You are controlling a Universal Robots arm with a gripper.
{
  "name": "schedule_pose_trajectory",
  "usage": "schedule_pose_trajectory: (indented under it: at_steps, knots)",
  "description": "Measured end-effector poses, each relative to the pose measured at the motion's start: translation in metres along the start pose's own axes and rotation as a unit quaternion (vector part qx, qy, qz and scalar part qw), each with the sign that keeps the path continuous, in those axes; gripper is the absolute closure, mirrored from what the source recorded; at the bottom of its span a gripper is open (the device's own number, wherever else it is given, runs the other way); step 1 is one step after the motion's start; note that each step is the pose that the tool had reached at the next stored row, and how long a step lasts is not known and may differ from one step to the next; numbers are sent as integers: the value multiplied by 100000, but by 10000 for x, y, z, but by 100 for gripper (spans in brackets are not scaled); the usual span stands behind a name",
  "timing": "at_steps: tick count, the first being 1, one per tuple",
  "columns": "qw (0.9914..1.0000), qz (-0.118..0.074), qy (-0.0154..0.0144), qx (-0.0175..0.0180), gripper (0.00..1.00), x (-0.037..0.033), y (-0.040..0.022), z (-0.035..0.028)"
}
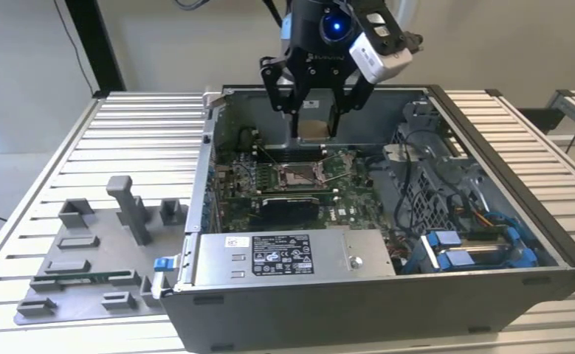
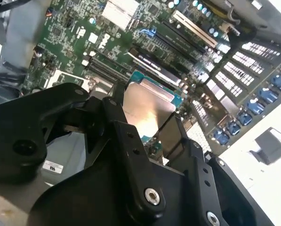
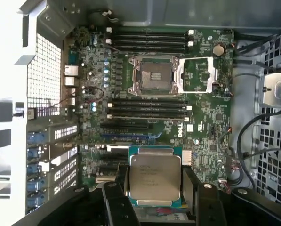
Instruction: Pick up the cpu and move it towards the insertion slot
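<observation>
1. First wrist view gives us the clearest look at the cpu (image 3: 154, 175): it lies flat between the fingers of the gripper (image 3: 154, 188), metal top facing the camera, green edge showing around it. We read the gripper as closed on the chip from two opposite sides.

2. From the exterior view, the cpu (image 1: 314, 120) hangs in the air above the open computer case (image 1: 523, 192), clear of the motherboard (image 1: 351, 203), with its tan top toward us.

3. The insertion slot (image 3: 155, 75) sits well apart from the chip across the board, its metal frame swung open beside it and the dark centre bare. In the exterior view the slot (image 1: 299, 175) lies below and a little forward of the gripper (image 1: 316, 110).

4. We judge the pick-up done and the carry toward the slot in hand.

5. Closing that gap calls, in our view, for keeping the chip level and square to the frame, and clear of the memory slots (image 3: 147, 109) that lie between.

6. Outside the case, a grey fixture tray (image 1: 90, 265) rests on the counter (image 1: 139, 133).
</observation>
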State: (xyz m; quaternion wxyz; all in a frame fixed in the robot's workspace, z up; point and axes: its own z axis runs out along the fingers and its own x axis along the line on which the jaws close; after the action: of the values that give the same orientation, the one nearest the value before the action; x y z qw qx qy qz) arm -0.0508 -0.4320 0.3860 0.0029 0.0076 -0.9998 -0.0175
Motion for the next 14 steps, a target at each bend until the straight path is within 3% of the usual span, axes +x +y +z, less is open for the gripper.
schedule_pose_trajectory:
  at_steps: [9,14]
  knots:
    - [100000,1,3,28,100,-5,327,39]
    - [100000,4,27,40,100,-8,499,99]
